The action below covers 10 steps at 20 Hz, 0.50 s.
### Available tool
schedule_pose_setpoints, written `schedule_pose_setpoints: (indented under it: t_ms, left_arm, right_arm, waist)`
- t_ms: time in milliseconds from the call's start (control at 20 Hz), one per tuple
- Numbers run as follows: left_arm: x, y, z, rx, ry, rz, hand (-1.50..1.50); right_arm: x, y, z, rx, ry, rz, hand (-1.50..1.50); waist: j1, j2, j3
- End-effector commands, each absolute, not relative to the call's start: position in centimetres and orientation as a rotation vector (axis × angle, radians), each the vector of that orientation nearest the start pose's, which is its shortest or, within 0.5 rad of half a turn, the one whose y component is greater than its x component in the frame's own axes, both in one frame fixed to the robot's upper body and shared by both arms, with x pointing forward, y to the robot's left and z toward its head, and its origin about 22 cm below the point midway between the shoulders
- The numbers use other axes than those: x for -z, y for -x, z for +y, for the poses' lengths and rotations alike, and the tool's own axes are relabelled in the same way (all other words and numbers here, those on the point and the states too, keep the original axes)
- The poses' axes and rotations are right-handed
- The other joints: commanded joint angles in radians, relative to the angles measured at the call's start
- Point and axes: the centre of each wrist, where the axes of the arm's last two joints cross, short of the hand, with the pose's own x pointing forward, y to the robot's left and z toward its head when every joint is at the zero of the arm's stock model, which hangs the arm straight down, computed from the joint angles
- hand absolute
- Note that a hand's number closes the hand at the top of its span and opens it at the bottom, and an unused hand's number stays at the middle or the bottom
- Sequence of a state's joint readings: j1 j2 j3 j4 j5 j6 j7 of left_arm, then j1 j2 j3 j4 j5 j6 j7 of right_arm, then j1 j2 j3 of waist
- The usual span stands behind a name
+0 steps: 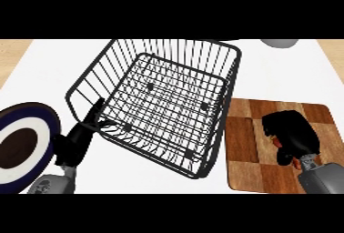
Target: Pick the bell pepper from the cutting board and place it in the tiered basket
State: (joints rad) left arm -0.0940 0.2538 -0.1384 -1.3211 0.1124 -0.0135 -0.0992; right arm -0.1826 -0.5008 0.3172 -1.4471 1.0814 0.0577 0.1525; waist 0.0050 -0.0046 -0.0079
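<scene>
Right robot hand (pixel 292 134) clasping bell pepper (pixel 277 142), cutting board (pixel 245 136) beneath, left robot hand (pixel 75 143) open beside basket (pixel 87 79)

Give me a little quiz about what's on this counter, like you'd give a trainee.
1. True or false: the bell pepper already lies in the tiered basket.
2. The right robot hand is over: A. a sink; B. the cutting board; C. a stove.
3. Fill in: the plate lies on the basket's ___ side in the head view.
Key: 1 false, the right robot hand is curled round it over the board. 2 B. 3 left, next to the open left robot hand.
</scene>
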Motion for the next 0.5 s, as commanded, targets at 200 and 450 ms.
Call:
schedule_pose_setpoints:
  t_ms: [200, 450]
  left_arm:
    - [2.2, -26.1, 24.9, 0.174, 0.014, -1.522, 0.0]
    - [3.2, -24.3, 25.1, 0.179, 0.053, -1.506, 0.0]
  right_arm:
    - [-0.5, -21.3, -27.5, -1.044, 1.034, -0.874, 1.5]
    - [-3.1, -15.1, -28.1, -0.889, 1.096, -0.823, 1.5]
  waist:
    - [-0.075, -0.009, 0.006]
    - [-0.058, -0.009, 0.006]
